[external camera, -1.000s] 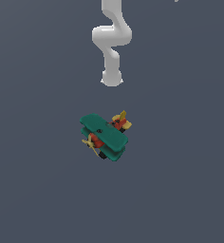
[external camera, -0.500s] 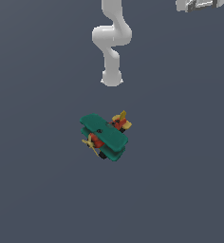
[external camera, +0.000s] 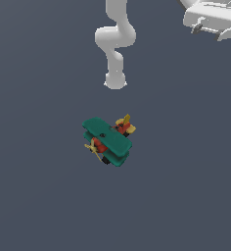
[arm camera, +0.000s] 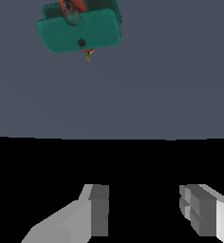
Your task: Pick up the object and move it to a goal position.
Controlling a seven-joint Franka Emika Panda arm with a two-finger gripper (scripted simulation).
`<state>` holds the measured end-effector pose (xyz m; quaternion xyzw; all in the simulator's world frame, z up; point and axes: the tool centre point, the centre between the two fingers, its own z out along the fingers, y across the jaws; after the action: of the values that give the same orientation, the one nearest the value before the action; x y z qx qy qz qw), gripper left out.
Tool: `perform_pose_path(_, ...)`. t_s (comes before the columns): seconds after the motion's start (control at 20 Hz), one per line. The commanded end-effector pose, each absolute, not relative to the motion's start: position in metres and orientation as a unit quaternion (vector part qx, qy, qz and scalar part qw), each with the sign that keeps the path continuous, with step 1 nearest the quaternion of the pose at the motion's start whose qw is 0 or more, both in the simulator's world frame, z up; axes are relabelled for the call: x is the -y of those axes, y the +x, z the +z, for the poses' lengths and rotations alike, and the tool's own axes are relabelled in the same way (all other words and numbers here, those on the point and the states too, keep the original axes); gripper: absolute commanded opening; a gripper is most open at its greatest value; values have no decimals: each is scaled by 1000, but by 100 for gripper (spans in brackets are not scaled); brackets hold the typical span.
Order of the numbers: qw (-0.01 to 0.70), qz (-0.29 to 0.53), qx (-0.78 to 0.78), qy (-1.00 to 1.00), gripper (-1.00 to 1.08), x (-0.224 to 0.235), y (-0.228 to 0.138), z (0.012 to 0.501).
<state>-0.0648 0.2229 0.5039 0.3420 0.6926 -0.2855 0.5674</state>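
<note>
Resting alone, the biplane (external camera: 107, 141) shows 2 teal wings, red body; claw (arm camera: 144, 211) gapes wide.

The white arm (external camera: 115, 44) rises from its round base and bends in an S-curve out of the exterior view's upper edge. Part of the arm's far end, probably the hand, shows at that view's upper right corner. In the wrist view the gripper (arm camera: 144, 211) holds its 2 fingers (arm camera: 99, 209) wide apart, with nothing between them.
</note>
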Motion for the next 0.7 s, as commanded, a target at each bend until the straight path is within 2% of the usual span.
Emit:
perform_pose_path(0.0,563,-314,-696,317,28,-224,-59,490)
perform_pose_path(0.65,512,-456,-703,188,28,-217,-29,407)
